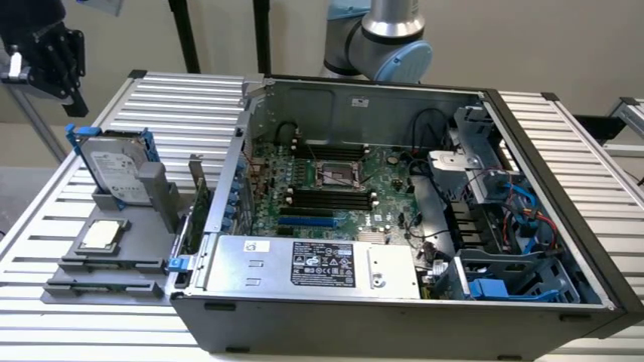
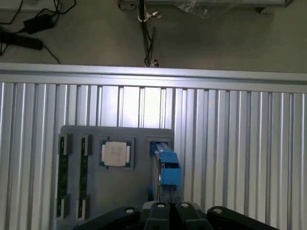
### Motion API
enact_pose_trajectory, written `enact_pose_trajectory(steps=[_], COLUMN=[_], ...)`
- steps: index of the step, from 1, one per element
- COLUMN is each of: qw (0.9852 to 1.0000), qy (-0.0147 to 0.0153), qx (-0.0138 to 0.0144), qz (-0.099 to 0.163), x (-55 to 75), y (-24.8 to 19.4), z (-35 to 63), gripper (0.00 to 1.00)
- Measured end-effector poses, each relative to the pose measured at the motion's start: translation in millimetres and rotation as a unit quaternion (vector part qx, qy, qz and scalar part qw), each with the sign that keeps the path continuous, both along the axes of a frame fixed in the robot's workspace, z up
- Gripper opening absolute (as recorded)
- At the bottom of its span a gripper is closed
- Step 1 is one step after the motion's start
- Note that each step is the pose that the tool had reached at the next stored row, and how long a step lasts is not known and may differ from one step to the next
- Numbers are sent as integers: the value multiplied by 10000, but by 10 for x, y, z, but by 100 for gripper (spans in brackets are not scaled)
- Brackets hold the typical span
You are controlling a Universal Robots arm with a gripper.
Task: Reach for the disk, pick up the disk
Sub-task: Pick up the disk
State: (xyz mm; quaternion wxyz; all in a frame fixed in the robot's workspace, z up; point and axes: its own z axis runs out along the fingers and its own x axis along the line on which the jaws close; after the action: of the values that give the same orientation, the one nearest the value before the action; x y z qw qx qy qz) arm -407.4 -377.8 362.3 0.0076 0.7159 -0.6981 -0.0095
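The disk (image 1: 113, 167) stands upright on its edge in a grey holder (image 1: 151, 197) at the exterior view's left, its silver face with a white label framed in bright blue. In the wrist view the disk (image 2: 166, 168) appears edge-on as a narrow blue strip. My gripper (image 1: 48, 64) hangs in the air above and beyond the disk, well apart from it. Its fingers (image 2: 160, 212) are shut together with nothing between them, just short of the disk's blue edge in the wrist view.
A small square chip (image 1: 104, 234) (image 2: 115, 154) lies flat in the grey holder, beside two green memory sticks (image 2: 61, 177). An open computer case (image 1: 403, 226) with a silver power supply (image 1: 312, 264) sits right of the holder. All rest on a slatted aluminium table (image 1: 181, 98).
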Motion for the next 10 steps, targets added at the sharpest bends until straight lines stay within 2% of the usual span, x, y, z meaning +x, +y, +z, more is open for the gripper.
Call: enact_pose_trajectory(steps=[3,4,5,7,8,10], qw=[10000,10000,10000,10000,10000,10000], qy=[2,2,2,2,2,2], qx=[1,1,1,1,1,0], qz=[0,0,1,1,1,0], x=[1,2,2,3,3,3], y=[0,-1,-1,0,0,0], z=[-1,-1,-1,-4,-9,-33], gripper=[11,18,18,30,30,42])
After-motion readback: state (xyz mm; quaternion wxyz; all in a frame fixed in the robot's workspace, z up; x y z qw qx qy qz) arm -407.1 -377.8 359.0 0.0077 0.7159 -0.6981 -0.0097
